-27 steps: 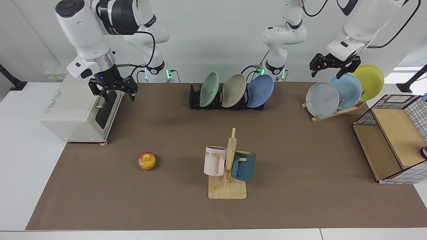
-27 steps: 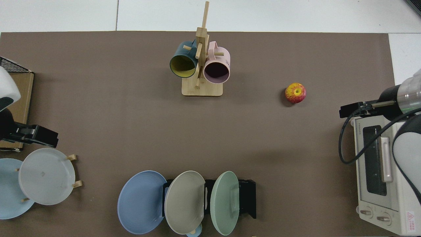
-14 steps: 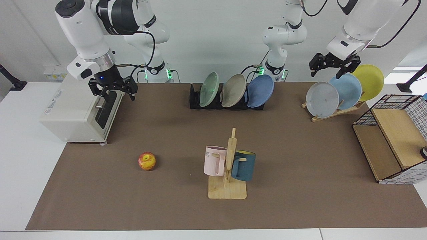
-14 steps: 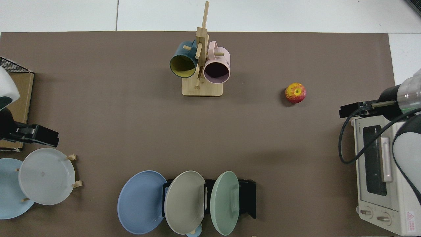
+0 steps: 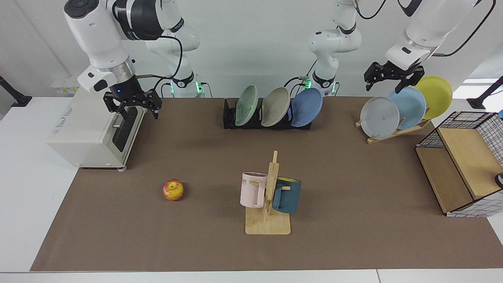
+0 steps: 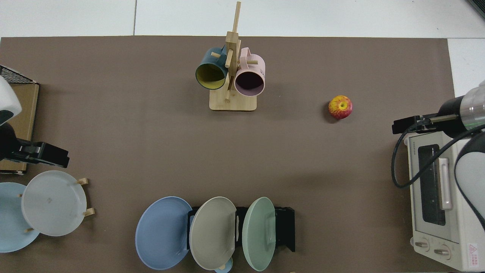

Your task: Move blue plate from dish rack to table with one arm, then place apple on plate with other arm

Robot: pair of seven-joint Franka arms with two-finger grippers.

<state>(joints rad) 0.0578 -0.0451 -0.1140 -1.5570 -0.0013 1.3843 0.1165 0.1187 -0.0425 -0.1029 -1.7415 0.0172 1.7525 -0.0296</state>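
Facing view: white table (image 5: 23, 204), brown mat (image 5: 353, 188), pale wall. Dish rack (image 5: 230, 118) holds three plates (blue plate (image 5: 306, 107) endmost); one apple (image 5: 173, 190) on mat. Left gripper (image 5: 387, 82), right gripper (image 5: 135, 109) hang, both spread, empty.
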